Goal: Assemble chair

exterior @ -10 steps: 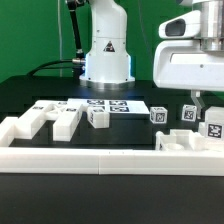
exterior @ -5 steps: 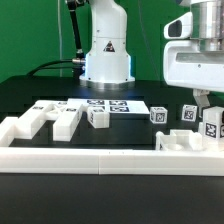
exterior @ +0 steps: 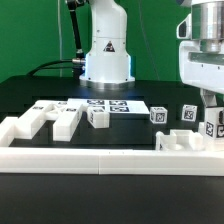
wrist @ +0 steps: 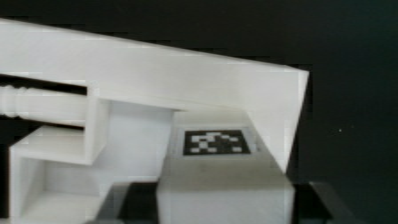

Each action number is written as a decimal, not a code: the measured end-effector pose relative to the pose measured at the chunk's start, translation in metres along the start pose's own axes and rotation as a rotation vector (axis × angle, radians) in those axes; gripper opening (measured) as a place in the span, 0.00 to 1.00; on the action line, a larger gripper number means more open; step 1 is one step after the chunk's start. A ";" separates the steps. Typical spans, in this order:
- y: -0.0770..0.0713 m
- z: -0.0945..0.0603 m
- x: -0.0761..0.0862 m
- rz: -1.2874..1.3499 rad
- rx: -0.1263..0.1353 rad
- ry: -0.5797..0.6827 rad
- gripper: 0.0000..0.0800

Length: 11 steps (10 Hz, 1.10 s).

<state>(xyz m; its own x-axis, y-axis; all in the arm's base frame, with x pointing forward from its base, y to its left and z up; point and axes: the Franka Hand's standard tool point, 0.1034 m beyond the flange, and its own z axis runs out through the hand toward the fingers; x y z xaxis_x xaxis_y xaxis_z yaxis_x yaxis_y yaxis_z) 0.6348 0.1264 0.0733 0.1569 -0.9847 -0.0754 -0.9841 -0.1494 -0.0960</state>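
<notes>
My gripper [exterior: 212,116] hangs at the exterior view's far right, shut on a small white tagged chair part [exterior: 215,127] just above the table. In the wrist view that part [wrist: 228,185] fills the gap between my two dark fingers [wrist: 139,200], with its tag on the upper face. Beyond it lies a larger white chair piece [wrist: 160,85] with a ribbed peg in a recess. Two tagged blocks [exterior: 159,115] [exterior: 188,113] stand close by. Flat and blocky chair parts [exterior: 40,122] [exterior: 98,116] lie at the left.
The marker board [exterior: 105,104] lies flat in front of the robot base [exterior: 106,55]. A low white border wall [exterior: 100,160] runs along the front, with a white piece [exterior: 185,141] resting against it below my gripper.
My gripper has turned in place with the tagged part in it. The other parts have not moved.
</notes>
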 end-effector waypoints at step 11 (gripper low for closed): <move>-0.001 0.000 -0.001 -0.827 0.003 -0.001 0.81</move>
<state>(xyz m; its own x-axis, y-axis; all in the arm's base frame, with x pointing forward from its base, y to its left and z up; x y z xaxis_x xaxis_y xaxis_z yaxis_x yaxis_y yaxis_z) 0.6354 0.1270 0.0736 0.8304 -0.5568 0.0197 -0.5506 -0.8256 -0.1231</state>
